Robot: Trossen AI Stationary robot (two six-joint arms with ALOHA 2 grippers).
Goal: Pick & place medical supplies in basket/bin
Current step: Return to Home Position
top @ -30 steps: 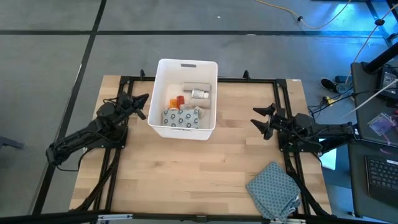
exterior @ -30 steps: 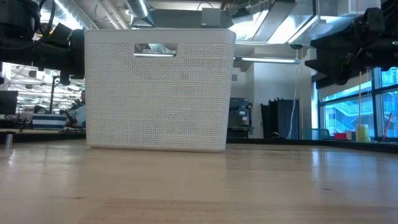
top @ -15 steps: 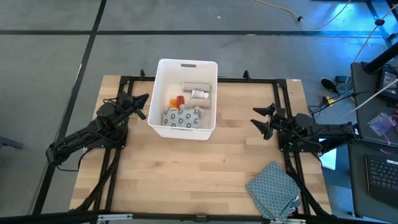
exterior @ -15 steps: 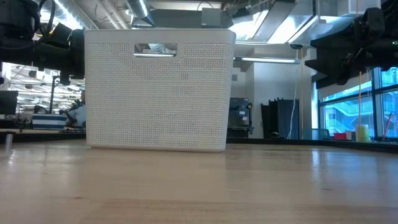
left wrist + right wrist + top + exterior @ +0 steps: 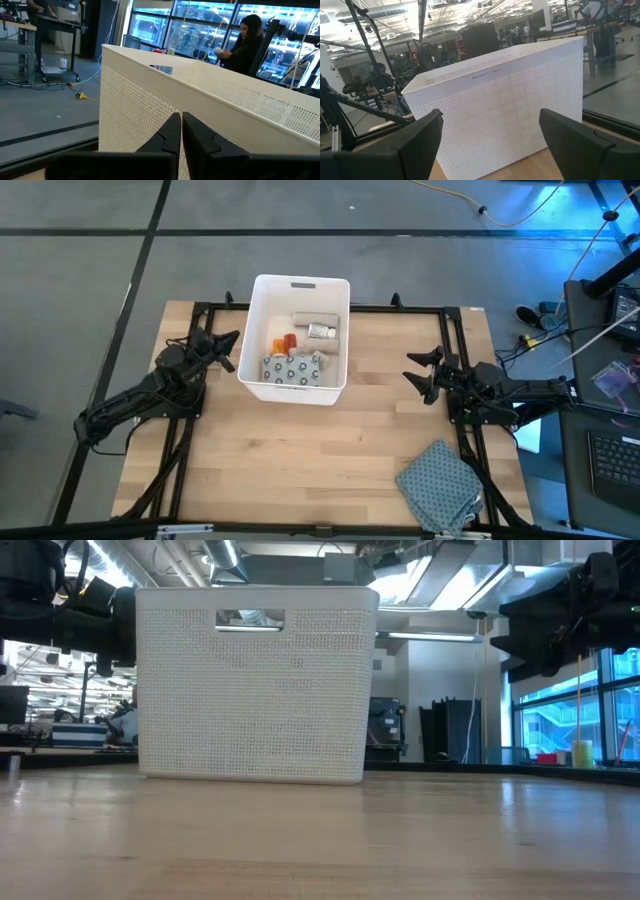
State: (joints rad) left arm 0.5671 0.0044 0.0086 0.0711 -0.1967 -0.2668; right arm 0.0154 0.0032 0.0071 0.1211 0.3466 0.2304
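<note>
The white basket (image 5: 297,340) stands at the table's far middle; it shows in the low view (image 5: 255,685) and both wrist views (image 5: 210,110) (image 5: 500,95). Inside lie a blue-dotted soft pack (image 5: 292,367), a red bottle (image 5: 289,340), a white bottle (image 5: 320,331) and greyish-beige rolls. My left gripper (image 5: 232,338) is shut and empty, just left of the basket's left wall. My right gripper (image 5: 418,372) is open and empty, to the right of the basket.
A grey-teal patterned cloth (image 5: 440,485) lies folded at the table's near right corner. The bare wooden table top (image 5: 300,460) spreads in front of the basket. A person (image 5: 247,42) sits in the room beyond the table.
</note>
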